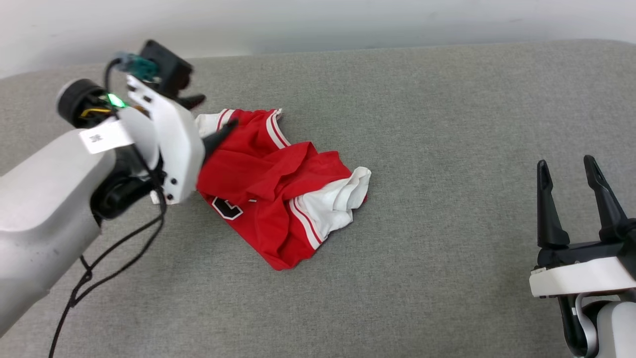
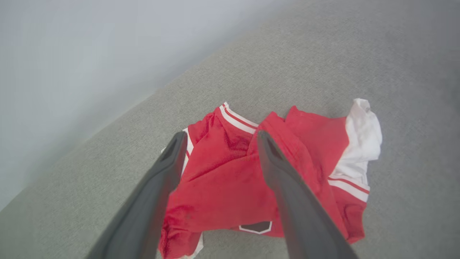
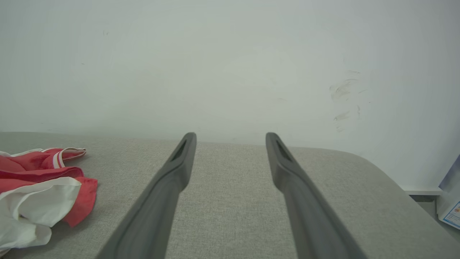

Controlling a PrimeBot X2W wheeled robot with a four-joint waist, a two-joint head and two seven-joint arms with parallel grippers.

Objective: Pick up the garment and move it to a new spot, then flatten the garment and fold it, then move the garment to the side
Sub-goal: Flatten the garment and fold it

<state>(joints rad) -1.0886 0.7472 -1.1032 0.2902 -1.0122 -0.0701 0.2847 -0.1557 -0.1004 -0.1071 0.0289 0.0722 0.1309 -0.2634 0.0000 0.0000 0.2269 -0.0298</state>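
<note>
While the shirt [image 1: 268, 169] lies crumpled on the grey cushion [image 1: 447, 149], left gripper [image 2: 221, 136] hovers over it, spread wide; right gripper [image 1: 565, 164] also wide, well apart. Likely light, limp: pinch a raised fold.

Garment [image 1: 258, 164] soft cloth; couch [image 1: 447, 149] matt woven fabric.

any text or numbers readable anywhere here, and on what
Nothing reads in full.
Garment: black white-outlined lettering, mostly folded under; one partial character, perhaps "C".
White tag on the left arm: print too small to read.
White object at the right wrist view's edge: blue print, too blurred.
</note>
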